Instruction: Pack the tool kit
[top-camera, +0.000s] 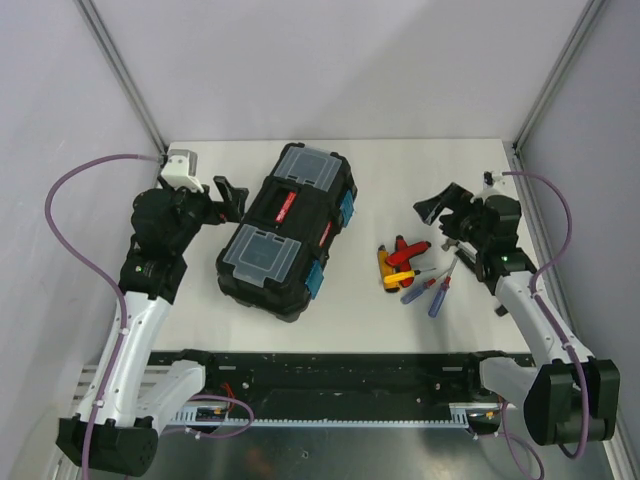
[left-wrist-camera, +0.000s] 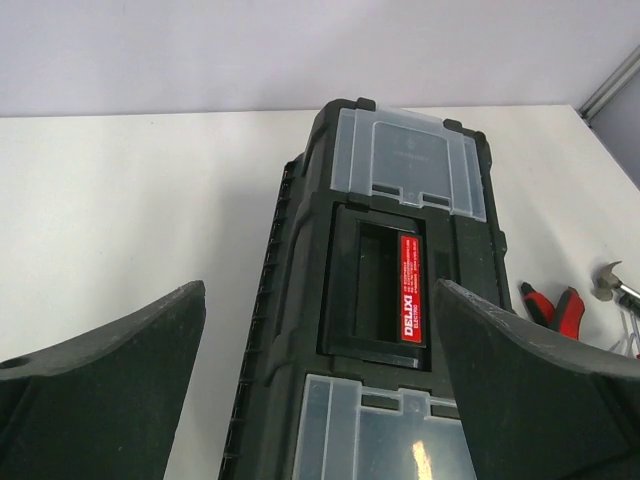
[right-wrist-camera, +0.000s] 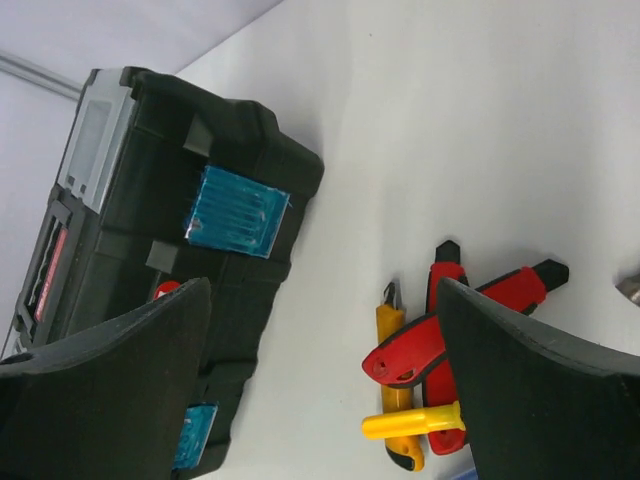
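The black toolbox (top-camera: 285, 232) lies closed on the white table, with two clear lid compartments, a red-marked handle (left-wrist-camera: 412, 300) and blue latches (right-wrist-camera: 238, 211). My left gripper (top-camera: 232, 196) is open and empty, just left of the box's far end. Small tools lie in a pile (top-camera: 412, 272) right of the box: red-handled pliers (right-wrist-camera: 450, 330), a yellow utility knife (right-wrist-camera: 392, 345), a yellow-handled screwdriver (right-wrist-camera: 410, 424) and blue and red screwdrivers (top-camera: 432, 292). My right gripper (top-camera: 440, 208) is open and empty, above the far side of the pile.
Grey walls with metal posts close in the table at the back and sides. A black rail runs along the near edge by the arm bases. A metal hammer head (left-wrist-camera: 612, 280) shows at the right of the pile.
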